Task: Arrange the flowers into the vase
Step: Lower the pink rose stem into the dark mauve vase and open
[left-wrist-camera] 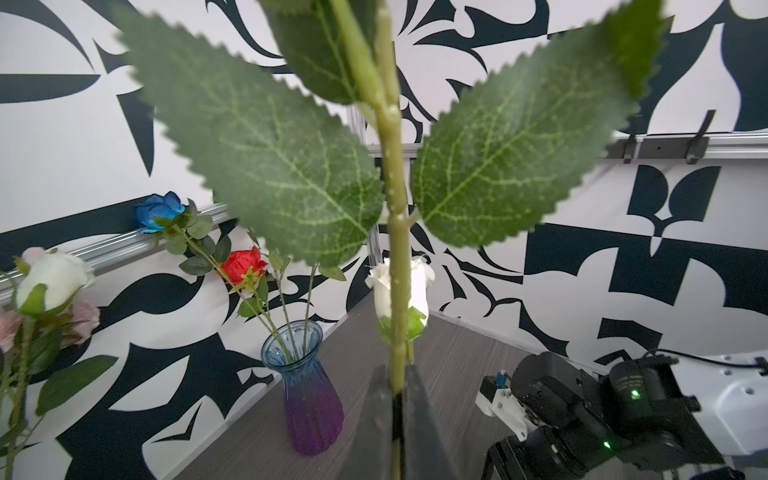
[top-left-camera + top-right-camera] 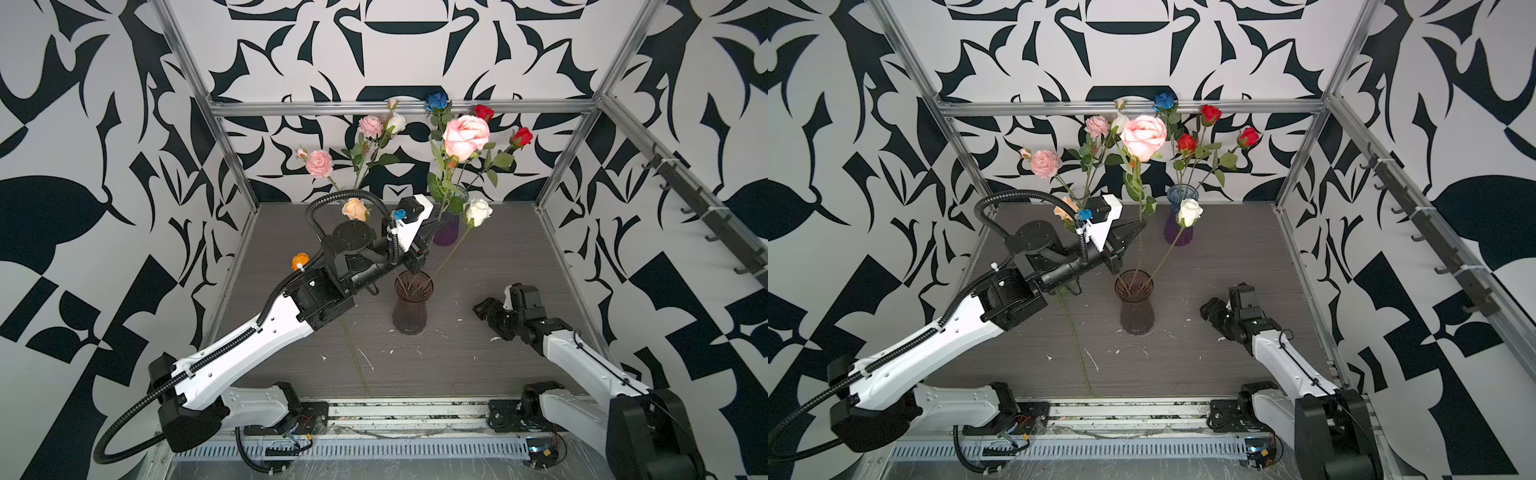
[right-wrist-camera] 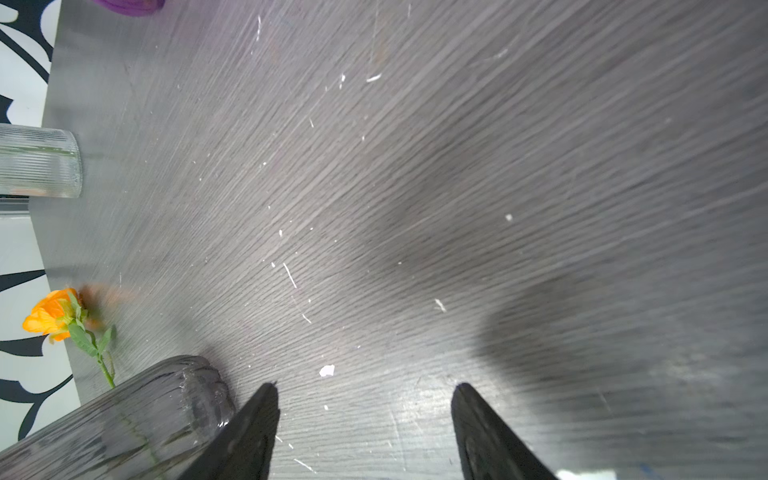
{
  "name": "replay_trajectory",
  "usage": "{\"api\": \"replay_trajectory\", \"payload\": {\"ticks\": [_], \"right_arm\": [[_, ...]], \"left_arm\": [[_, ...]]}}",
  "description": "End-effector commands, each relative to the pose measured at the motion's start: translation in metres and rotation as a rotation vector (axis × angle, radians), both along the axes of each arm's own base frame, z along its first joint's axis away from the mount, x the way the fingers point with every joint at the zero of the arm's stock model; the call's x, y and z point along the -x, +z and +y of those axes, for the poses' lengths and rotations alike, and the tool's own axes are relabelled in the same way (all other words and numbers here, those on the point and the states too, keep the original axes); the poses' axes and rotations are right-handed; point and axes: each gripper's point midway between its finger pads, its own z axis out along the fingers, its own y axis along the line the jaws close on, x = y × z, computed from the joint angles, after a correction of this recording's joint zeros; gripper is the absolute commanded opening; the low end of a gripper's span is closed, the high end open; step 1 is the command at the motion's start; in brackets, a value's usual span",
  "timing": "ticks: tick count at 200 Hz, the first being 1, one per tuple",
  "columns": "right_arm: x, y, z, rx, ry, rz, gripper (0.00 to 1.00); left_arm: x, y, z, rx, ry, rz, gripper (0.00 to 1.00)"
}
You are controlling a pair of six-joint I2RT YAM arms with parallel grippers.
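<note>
In both top views a large pink rose (image 2: 465, 135) (image 2: 1144, 135) stands tall over the middle of the table (image 2: 478, 365). Its leafy green stem runs down to the mouth of the brown vase (image 2: 411, 309) (image 2: 1136, 305). A white rose (image 2: 478, 212) leans out of that vase to the right. The left gripper (image 2: 1141, 225) is pinched together on the pink rose's stem above the vase. The right gripper (image 2: 486, 309) sits low, to the right of the brown vase, with its jaws apart and holding nothing. An orange flower (image 2: 300, 262) lies at the left edge of the table. At the far side, red and blue roses fill a blue-purple vase (image 2: 1179, 226).

In the left wrist view, the stem (image 1: 395, 257) is clamped between the two dark jaws, and broad toothed leaves (image 1: 266, 166) spread to either side. The white rose shows behind it, and the blue-purple vase stands apart.

In the right wrist view, both jaws stand wide above bare, scratched wood, with the brown vase just beside one of them. The orange flower lies beyond.
</note>
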Motion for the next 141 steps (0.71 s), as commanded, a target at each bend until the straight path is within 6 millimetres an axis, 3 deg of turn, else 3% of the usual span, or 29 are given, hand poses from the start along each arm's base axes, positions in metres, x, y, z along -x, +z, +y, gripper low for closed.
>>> {"api": "replay_trajectory", "payload": {"ticks": [1,21,29,89,104,126,141], "right_arm": [[-0.006,0.007,-0.001,-0.001,-0.008,-0.024,0.7],[-0.006,0.007,-0.001,-0.002,-0.008,-0.023,0.7],[-0.006,0.007,-0.001,-0.002,-0.008,-0.023,0.7],[-0.006,0.007,-0.001,-0.003,-0.008,-0.021,0.7],[-0.005,0.006,-0.001,-0.003,-0.009,-0.019,0.7],[-0.006,0.007,-0.001,-0.002,-0.009,-0.02,0.7],[-0.006,0.007,-0.001,-0.002,-0.009,-0.021,0.7]], "left_arm": [[-0.011,-0.004,0.008,0.008,0.081,0.087,0.0],[-0.016,-0.016,0.011,-0.014,0.115,0.187,0.0],[-0.025,-0.034,0.004,-0.043,0.139,0.245,0.0],[-0.035,-0.098,0.001,-0.071,0.212,0.449,0.0],[-0.035,-0.106,0.001,-0.081,0.219,0.466,0.11],[-0.036,-0.106,0.008,-0.091,0.246,0.47,0.47],[-0.033,-0.1,0.014,-0.092,0.251,0.466,0.54]]}}
